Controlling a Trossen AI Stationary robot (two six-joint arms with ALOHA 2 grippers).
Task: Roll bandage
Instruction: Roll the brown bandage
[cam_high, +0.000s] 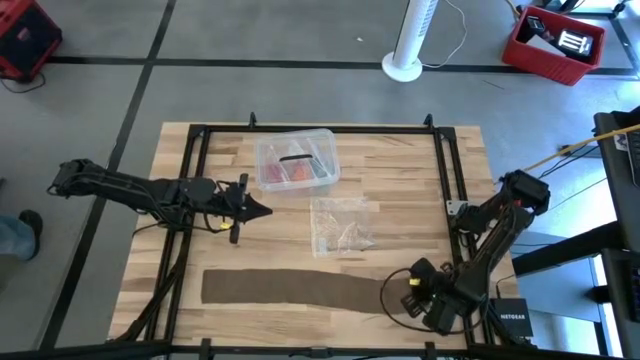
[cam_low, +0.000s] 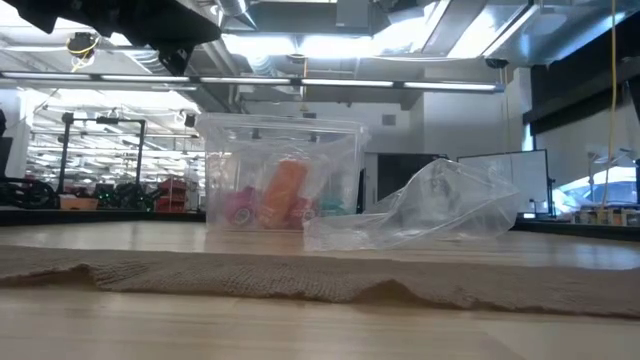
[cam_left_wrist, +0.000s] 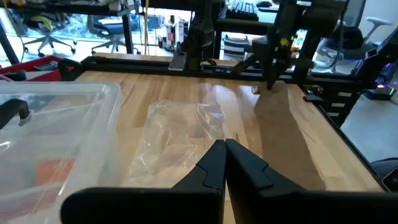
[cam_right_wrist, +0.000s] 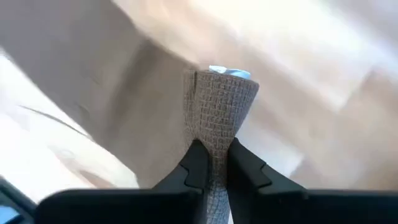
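Bandage (cam_right_wrist: 219, 112): coarse, matt woven cloth; table (cam_high: 400, 165) looks like smooth wood.

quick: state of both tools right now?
Left tool: shut, empty, hovering above the table near the clear plastic box.
Right tool: shut on the end of the long brown-tan fabric bandage.

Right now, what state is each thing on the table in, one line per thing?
bandage: laid out flat, its right end pinched and bunched.
right tool: shut on the bandage end.
left tool: shut, empty, above the table.
plastic box: upright, red contents inside.
plastic bag: crinkled, lying loose.
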